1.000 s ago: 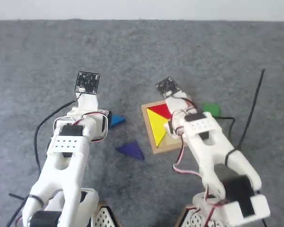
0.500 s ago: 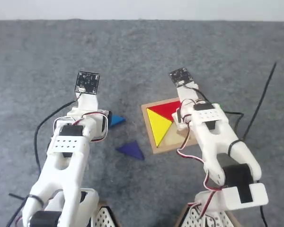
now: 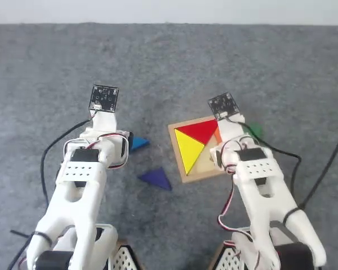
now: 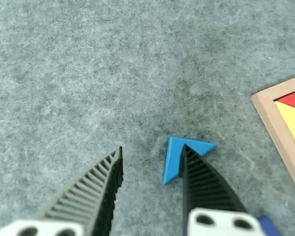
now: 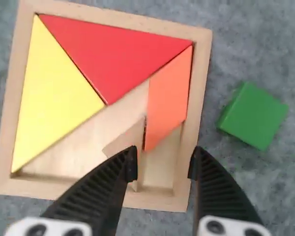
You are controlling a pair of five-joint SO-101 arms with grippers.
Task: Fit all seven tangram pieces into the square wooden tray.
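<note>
The square wooden tray (image 3: 183,171) lies between the arms and holds a red triangle (image 3: 200,130), a yellow triangle (image 3: 188,149) and an orange piece (image 3: 218,135). In the right wrist view my right gripper (image 5: 162,164) hangs open over the tray's near rim (image 5: 93,191), below the orange piece (image 5: 169,98), holding nothing. A green square (image 5: 252,115) lies on the carpet just outside the tray. My left gripper (image 4: 150,160) is open and low over the carpet. A light blue triangle (image 4: 179,152) lies below the tip of one finger. A dark blue triangle (image 3: 156,178) lies left of the tray.
Grey carpet covers the whole table. The tray's corner (image 4: 280,128) is seen in the left wrist view. The right arm (image 3: 253,174) stands over the tray's right near corner, with the green square (image 3: 252,130) beside it. Black cables trail beside both arms.
The right arm swung right and drew back from over the tray, and the orange piece now shows inside it. The left arm and the loose blue pieces kept still.
</note>
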